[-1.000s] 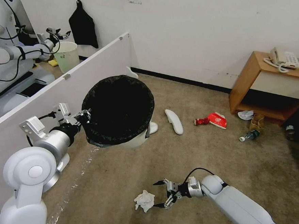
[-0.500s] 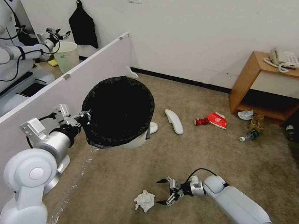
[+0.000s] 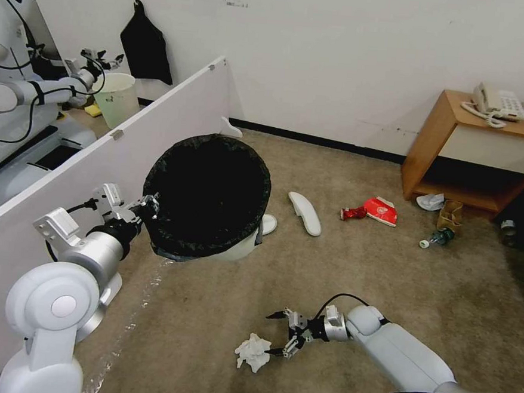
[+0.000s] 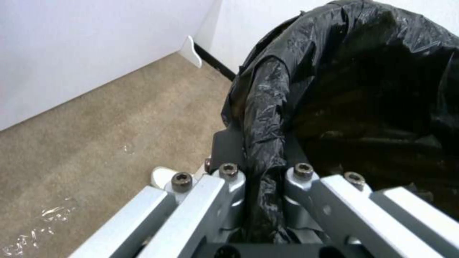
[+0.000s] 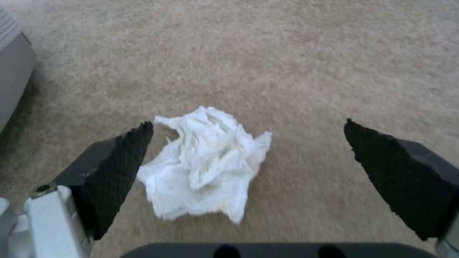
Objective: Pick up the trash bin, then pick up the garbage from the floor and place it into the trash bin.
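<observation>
The trash bin (image 3: 237, 251) is white with a glossy black bag (image 3: 207, 192) over its rim; the crumpled tissue (image 3: 253, 351) is white on beige-brown carpet (image 3: 341, 268). The right gripper (image 3: 275, 333) has black cross-hatched pads (image 5: 119, 168); the crushed can (image 3: 353, 213) is red.

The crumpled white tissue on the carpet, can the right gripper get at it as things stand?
Probably yes. The right gripper is open, low beside the crumpled white tissue, and nothing lies between them on the beige carpet.

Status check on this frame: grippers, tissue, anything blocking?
Left gripper clamped on trash bin rim, bin off floor. Right gripper open, low beside crumpled tissue. Tissue on carpet. Nothing blocking.
</observation>
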